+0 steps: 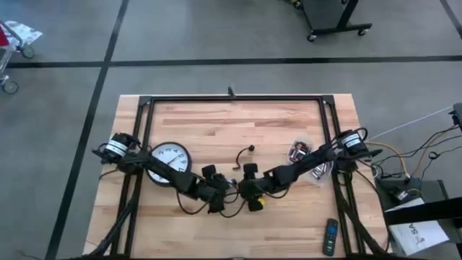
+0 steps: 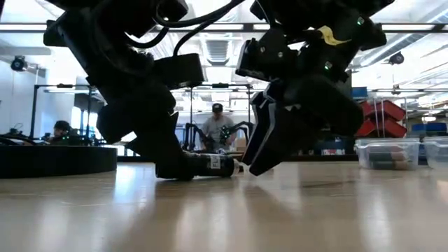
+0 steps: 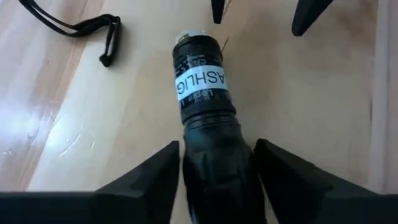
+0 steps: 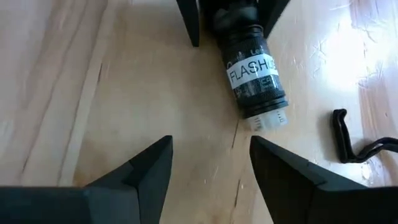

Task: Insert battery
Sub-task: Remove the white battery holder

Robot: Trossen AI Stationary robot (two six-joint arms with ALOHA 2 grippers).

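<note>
1. My left gripper (image 3: 214, 180) sits at the lower centre of the left wrist picture, its two dark fingers closed snugly on the rear body of the black cylindrical flashlight (image 3: 202, 93) with a white label band
2. That flashlight lies flat on the pale wooden butcher-block table (image 1: 216, 123); in the overhead picture it is just below the centre, between my two arms, and in the low picture it rests at centre frame (image 2: 206, 165)
3. My right gripper (image 4: 208, 165) hangs spread wide with nothing in it, at the lower middle of the right wrist picture, pointed at the flashlight's open pale end (image 4: 266, 118) and not touching it
4. A thin black lanyard cord (image 4: 351, 143) lies on the wood near that open end, at the right edge of the same picture
5. In the overhead picture a round white wall clock (image 1: 168, 163) lies at the left, partly under my left arm
6. A black remote control (image 1: 330, 237) rests at the lower right
7. A small clear packet (image 1: 298, 151) lies right of centre
8. I cannot make out a battery anywhere
</note>
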